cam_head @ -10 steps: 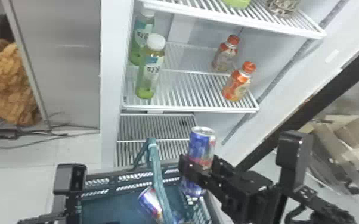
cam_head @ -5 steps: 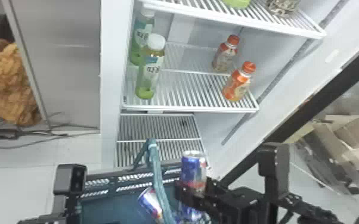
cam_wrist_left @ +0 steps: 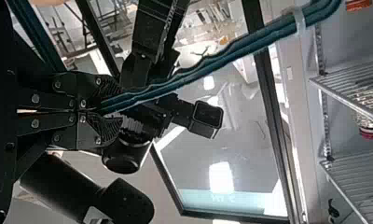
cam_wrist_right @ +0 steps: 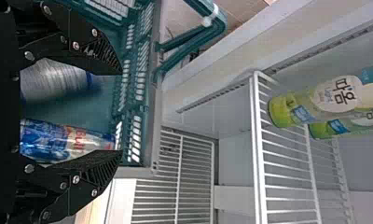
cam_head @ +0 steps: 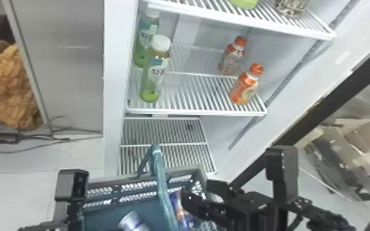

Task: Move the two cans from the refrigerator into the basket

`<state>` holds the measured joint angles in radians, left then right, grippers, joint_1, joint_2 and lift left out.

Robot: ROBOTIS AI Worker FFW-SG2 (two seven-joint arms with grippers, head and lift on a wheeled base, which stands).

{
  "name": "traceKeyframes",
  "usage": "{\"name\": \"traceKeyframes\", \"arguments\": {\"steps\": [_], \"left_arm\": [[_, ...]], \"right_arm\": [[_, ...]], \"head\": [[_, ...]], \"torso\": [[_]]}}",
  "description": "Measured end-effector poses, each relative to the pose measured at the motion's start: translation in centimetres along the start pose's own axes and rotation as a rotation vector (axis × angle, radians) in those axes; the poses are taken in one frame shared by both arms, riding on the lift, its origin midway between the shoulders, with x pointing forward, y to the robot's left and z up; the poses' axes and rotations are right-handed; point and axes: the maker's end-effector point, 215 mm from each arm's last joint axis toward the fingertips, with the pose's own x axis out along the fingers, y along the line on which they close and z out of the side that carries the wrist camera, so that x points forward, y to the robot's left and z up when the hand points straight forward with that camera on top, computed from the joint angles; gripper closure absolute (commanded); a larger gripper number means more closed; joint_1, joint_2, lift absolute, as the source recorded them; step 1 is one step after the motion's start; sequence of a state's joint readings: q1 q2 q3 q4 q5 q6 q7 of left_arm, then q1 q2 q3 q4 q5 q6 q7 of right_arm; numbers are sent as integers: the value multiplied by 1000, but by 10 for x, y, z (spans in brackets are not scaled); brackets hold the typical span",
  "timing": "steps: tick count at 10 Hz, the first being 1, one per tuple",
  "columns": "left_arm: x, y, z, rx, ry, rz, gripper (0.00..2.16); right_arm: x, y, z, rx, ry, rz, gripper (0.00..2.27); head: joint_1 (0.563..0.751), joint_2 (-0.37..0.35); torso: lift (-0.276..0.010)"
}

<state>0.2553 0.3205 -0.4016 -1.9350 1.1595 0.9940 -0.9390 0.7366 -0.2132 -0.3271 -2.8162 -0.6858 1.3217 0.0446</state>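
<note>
Refrigerator [cam_head: 115, 76] far side, basket [cam_head: 107, 215] near, against its front. Left gripper [cam_head: 72, 185] near left, right gripper [cam_head: 197, 191] over the basket's right part. Two green bottles [cam_head: 155, 73] left on the shelf, two orange-capped bottles [cam_head: 246, 86] right, all upright. Both cans in the basket: silvery can [cam_head: 133, 222] left, blue-and-red can [cam_head: 179, 210] right, by the right wall. Long axes run roughly near to far, far ends canted a bit left — lying flat or leaning, can't tell for the blue-and-red one. Left wrist view adds the left gripper [cam_wrist_left: 100, 109] pinching the handle [cam_wrist_left: 175, 81]. Right wrist view adds fingers spread — contact with the blue-and-red can unclear — plus a blue band at the silvery can's far end.
</note>
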Motion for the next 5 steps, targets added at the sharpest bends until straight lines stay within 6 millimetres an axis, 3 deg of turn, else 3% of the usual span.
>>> {"name": "traceKeyframes", "arguments": {"steps": [5], "left_arm": [[0, 0, 2, 8, -4, 0, 1162]], "right_arm": [[-17, -18, 77, -60, -254, -86, 460]], "head": [[695, -350]], "torso": [[-276]]}}
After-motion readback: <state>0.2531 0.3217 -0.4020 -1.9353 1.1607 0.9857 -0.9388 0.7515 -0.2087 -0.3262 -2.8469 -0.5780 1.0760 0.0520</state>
